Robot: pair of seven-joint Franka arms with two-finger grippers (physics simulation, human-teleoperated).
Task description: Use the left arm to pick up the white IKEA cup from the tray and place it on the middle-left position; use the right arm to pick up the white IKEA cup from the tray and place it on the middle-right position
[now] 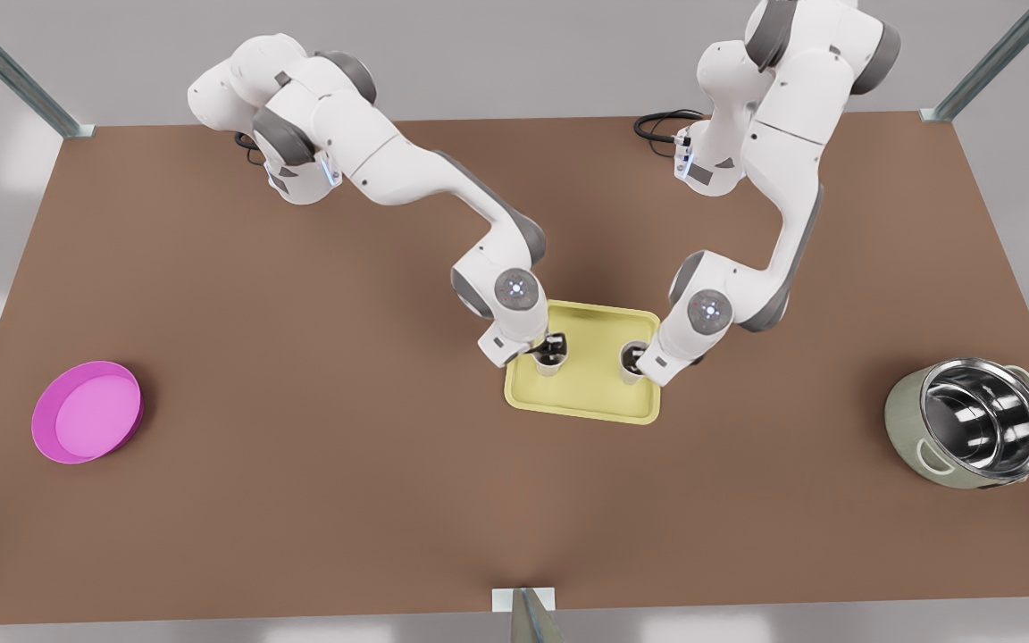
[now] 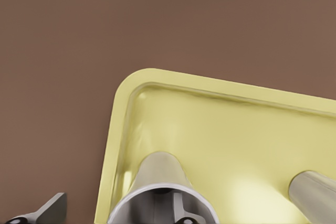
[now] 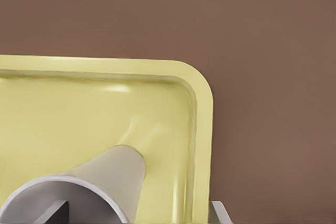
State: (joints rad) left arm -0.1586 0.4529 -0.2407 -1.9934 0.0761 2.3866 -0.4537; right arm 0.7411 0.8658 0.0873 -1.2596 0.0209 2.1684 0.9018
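I'm seeing both cups sitting on the tray mid-bench: left gripper straddling the left cup, right gripper straddling the right cup. Jaw closure I can't tell; lifting and placing remain.

My left gripper covers the top of one cup, and my right gripper covers the other cup. My arms hide part of the tray. In my left wrist view the near cup is cut off at the edge. I cannot tell if my fingers squeeze the cups.
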